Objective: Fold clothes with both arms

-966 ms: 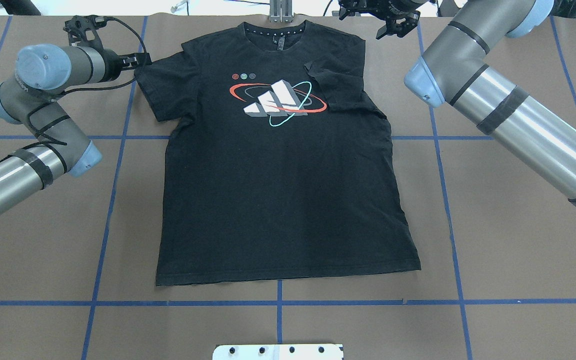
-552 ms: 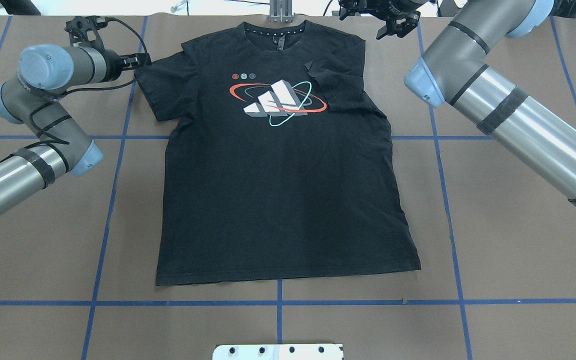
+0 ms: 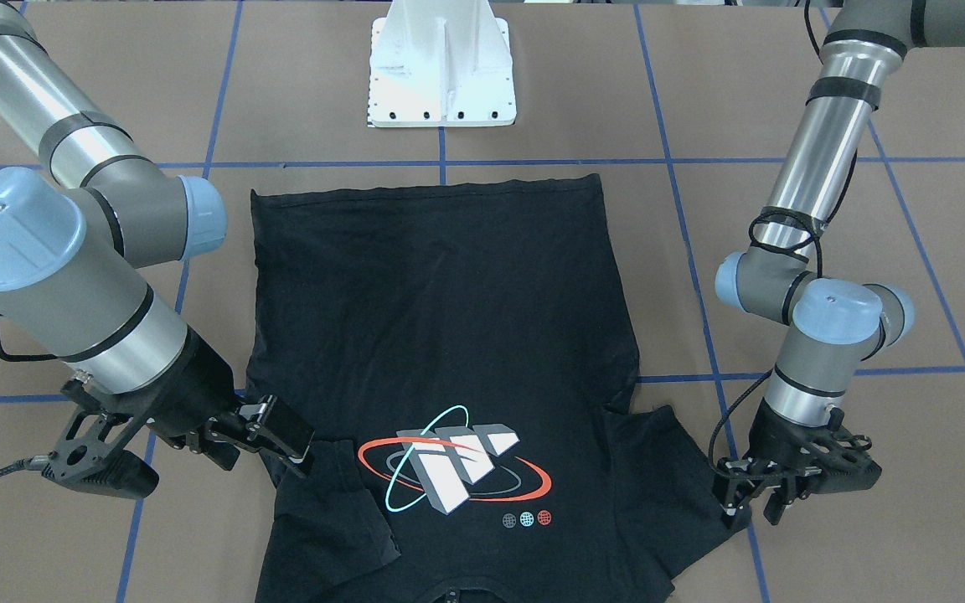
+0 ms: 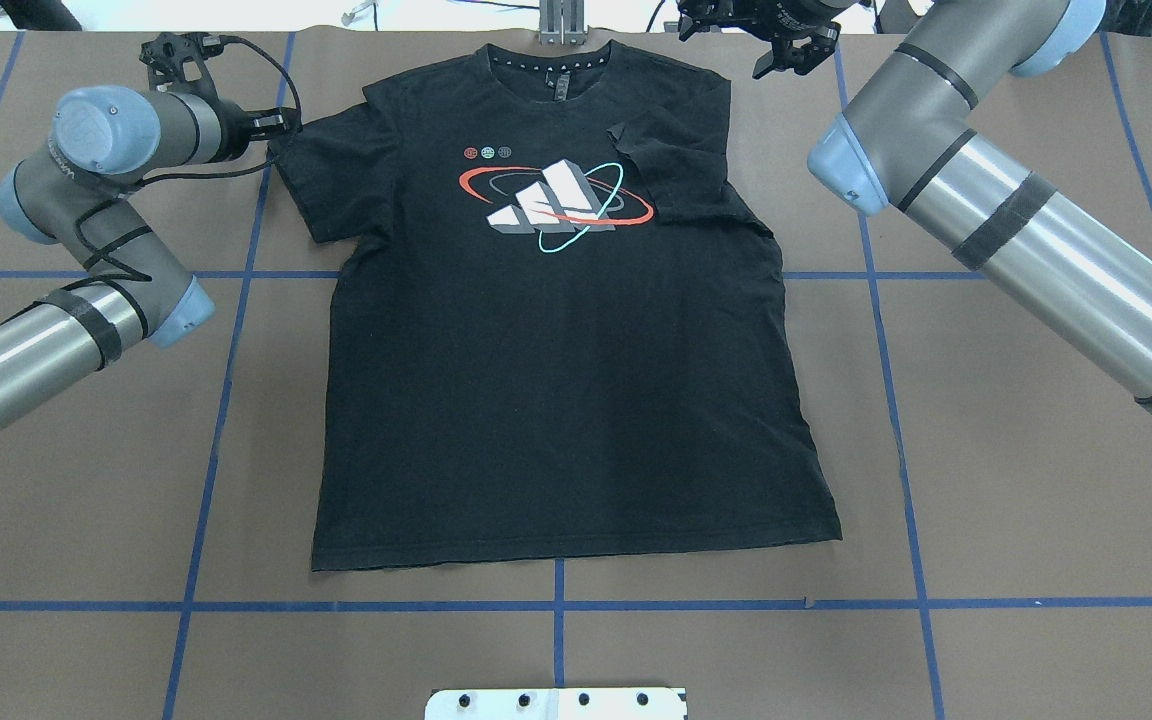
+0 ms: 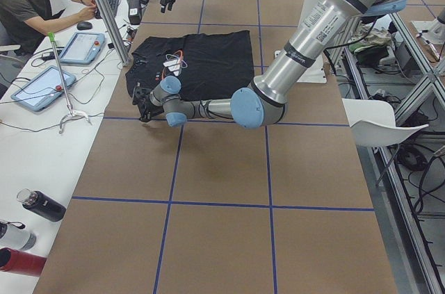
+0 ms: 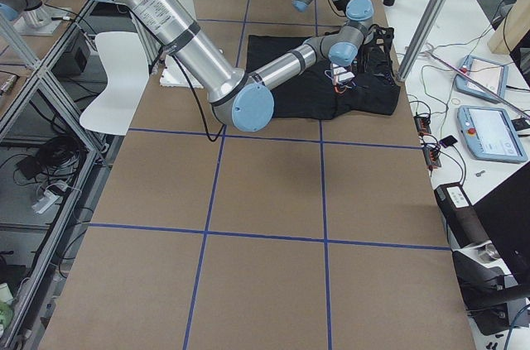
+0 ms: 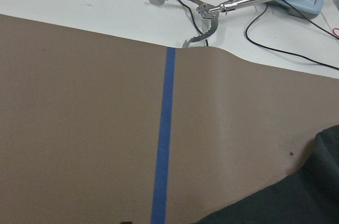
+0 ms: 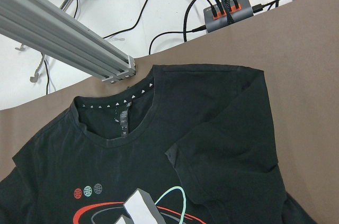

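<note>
One sleeve (image 4: 676,170) folded, near your wide right jaws | other sleeve (image 4: 321,180) flat beside left jaws, gape unclear | T-shirt (image 4: 566,400) body unfolded

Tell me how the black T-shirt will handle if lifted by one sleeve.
Likely floppy: the T-shirt lies flat and creased, one sleeve folded limply onto its chest. Probably light, as it lies thin against the table. The rest should sag and drag.

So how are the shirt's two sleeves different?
The left sleeve lies spread flat on the table; the right sleeve is folded in over the shirt. The right sleeve reaches the print; the left sleeve lies clear of it, with the left hand at its edge. Both are short and black.
</note>
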`<move>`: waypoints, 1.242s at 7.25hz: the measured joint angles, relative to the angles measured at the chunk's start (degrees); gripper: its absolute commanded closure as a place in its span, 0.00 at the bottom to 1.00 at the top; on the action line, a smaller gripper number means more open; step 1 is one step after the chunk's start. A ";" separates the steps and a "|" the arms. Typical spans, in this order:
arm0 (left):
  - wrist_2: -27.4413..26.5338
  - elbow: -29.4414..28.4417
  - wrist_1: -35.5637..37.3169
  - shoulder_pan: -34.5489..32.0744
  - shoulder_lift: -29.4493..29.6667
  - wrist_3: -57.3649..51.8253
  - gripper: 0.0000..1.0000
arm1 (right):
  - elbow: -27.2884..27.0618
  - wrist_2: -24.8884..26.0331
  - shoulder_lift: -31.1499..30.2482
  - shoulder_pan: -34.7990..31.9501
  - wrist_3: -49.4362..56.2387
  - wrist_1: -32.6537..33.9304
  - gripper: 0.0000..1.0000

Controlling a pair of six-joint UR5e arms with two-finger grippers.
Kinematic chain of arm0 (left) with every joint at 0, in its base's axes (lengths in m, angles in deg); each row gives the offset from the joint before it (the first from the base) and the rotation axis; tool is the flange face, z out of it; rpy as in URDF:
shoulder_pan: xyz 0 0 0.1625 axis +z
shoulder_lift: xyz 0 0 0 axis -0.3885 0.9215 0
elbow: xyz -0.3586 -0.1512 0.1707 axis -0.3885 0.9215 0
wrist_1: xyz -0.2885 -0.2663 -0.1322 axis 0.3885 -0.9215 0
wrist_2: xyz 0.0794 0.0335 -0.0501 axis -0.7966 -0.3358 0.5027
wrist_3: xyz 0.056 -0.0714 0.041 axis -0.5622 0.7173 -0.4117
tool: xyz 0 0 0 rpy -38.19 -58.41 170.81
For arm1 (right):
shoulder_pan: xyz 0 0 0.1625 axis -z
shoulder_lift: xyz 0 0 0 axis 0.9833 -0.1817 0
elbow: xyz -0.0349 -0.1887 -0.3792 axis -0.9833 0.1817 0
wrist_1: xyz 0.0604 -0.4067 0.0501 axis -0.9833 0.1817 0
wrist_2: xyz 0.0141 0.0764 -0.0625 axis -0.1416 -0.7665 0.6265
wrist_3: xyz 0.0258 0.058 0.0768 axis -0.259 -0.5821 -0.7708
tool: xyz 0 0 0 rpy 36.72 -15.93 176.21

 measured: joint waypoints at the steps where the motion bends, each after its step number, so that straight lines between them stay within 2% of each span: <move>1: 0.00 -0.22 -0.02 0.00 0.03 -0.29 0.40 | 0.00 0.04 0.02 0.02 0.02 0.01 0.01; 3: 0.00 -0.52 -0.03 0.00 0.08 -0.46 0.49 | 0.00 0.07 0.09 0.04 0.03 0.01 0.01; 8: 0.05 -0.78 -0.03 0.06 0.28 -0.56 0.51 | 0.01 0.07 0.09 0.00 0.03 0.01 0.01; 9: 0.08 -0.89 -0.03 0.06 0.30 -0.57 0.54 | 0.00 0.07 0.10 0.02 0.03 0.01 0.01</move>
